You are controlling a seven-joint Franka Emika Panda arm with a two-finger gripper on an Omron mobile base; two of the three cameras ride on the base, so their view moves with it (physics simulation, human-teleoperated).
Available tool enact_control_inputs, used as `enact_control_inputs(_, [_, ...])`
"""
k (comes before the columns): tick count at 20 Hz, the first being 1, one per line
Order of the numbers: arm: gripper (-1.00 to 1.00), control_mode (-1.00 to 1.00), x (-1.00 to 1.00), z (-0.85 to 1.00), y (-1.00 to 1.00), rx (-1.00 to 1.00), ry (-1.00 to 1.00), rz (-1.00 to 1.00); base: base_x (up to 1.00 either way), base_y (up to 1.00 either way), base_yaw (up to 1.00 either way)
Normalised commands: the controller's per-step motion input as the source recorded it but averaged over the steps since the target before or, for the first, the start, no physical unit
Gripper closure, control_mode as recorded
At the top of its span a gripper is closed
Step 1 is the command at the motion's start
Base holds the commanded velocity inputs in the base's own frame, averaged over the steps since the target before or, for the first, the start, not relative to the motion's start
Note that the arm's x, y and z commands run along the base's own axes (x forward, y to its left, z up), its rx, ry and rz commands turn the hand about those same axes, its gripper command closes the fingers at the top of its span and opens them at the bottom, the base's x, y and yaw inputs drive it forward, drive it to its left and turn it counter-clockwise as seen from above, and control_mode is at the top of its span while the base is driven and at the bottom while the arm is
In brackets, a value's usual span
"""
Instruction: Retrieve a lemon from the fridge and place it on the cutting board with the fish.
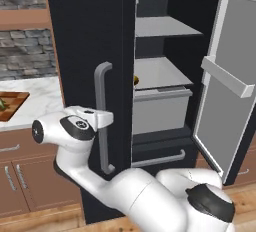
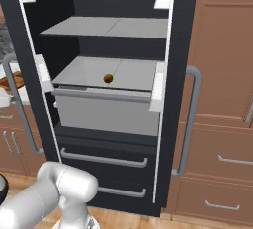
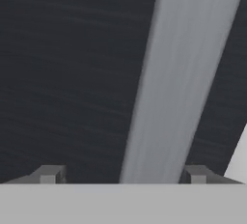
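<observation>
The fridge (image 2: 99, 124) stands with both doors swung wide. The lemon (image 2: 107, 78) sits on the middle grey shelf (image 2: 133, 72), just above the drawer (image 2: 106, 112), well apart from the arm. The gripper (image 3: 123, 174) is right at the left door's bar handle (image 1: 103, 121), its 2 fingertips (image 3: 48, 174) spread on either side of the bar, not pressing it. At the far left, the cutting board (image 1: 15, 103) lies on the white counter (image 1: 42, 98) with the fish (image 1: 2, 104) at its edge.
</observation>
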Motion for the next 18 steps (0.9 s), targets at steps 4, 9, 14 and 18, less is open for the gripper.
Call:
enact_control_inputs(4, [-1.0, -1.0, -0.22, 0.0, 0.1, -0.06, 0.0, -0.01, 0.0, 0.0, 0.0])
enact_control_inputs(9, [-1.0, -1.0, -0.68, 0.04, -0.01, -0.06, 0.0, -0.02, 0.0, 0.0, 0.0])
enact_control_inputs(14, [-1.0, -1.0, -0.99, 0.11, -0.33, 0.0, 0.0, -0.08, 0.0, 0.0, 0.0])
enact_control_inputs(18, [-1.0, -1.0, -1.0, 0.27, -0.76, 0.0, 0.0, -0.1, 0.0, 0.0, 0.0])
